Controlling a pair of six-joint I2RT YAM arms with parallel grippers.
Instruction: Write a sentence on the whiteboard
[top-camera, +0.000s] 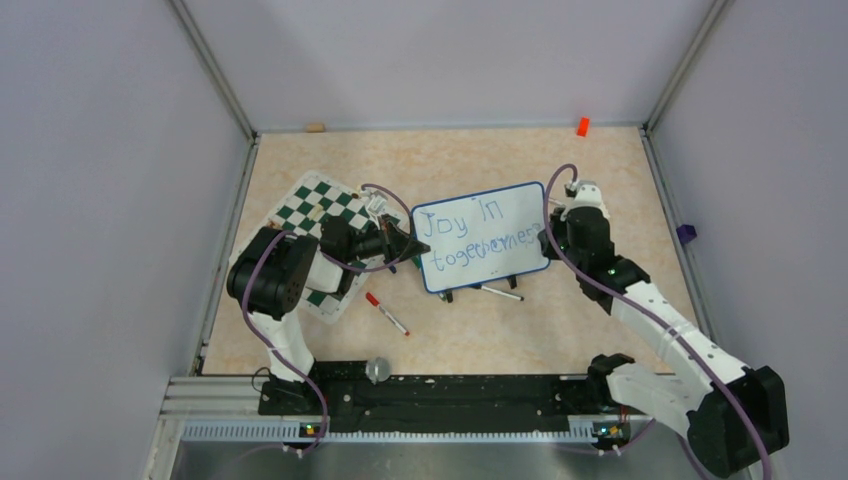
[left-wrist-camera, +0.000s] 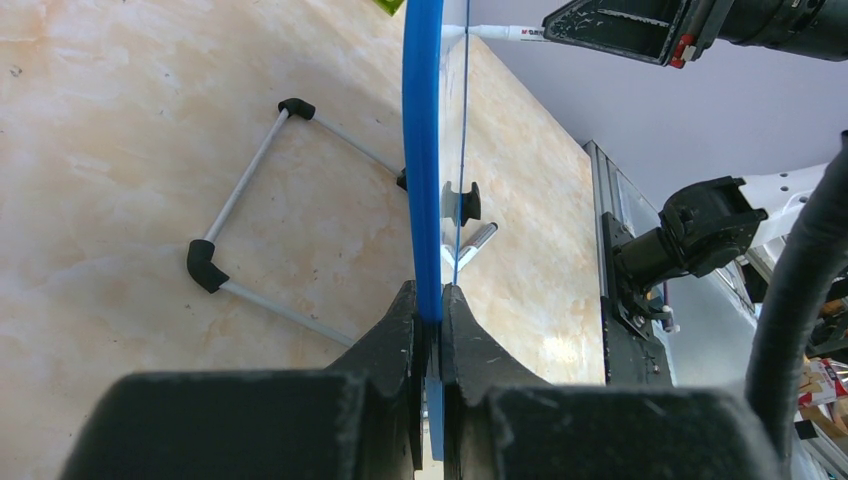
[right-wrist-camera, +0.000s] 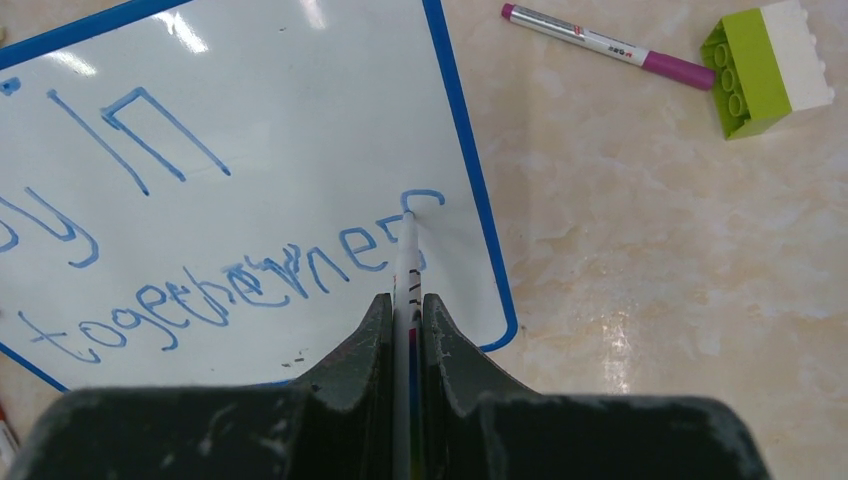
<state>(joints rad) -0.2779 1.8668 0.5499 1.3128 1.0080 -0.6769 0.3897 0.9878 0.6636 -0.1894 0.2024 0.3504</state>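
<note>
Whiteboard (top-camera: 480, 236): at the middle of the top view, on the table (top-camera: 560, 330), just right of the chess mat (top-camera: 318, 205). You see it skewed a little, right end higher in frame.
Left gripper (left-wrist-camera: 430, 300): your jaws are clamped on the board's blue frame at its left edge.
Right gripper (right-wrist-camera: 405, 305): clenched around a white marker (right-wrist-camera: 407, 250). Its tip touches the board near the right border.
Sentence (right-wrist-camera: 200, 270): blue, two lines. "Joy in" is above and "togethernes" below, with a last letter partly drawn at the tip. The middle letters look overwritten.
Loose items: a red-capped marker (top-camera: 386, 313) lies below the board in the top view. A purple marker (right-wrist-camera: 610, 45) and a green-and-white brick (right-wrist-camera: 765, 65) are at the upper right of your right wrist view.
</note>
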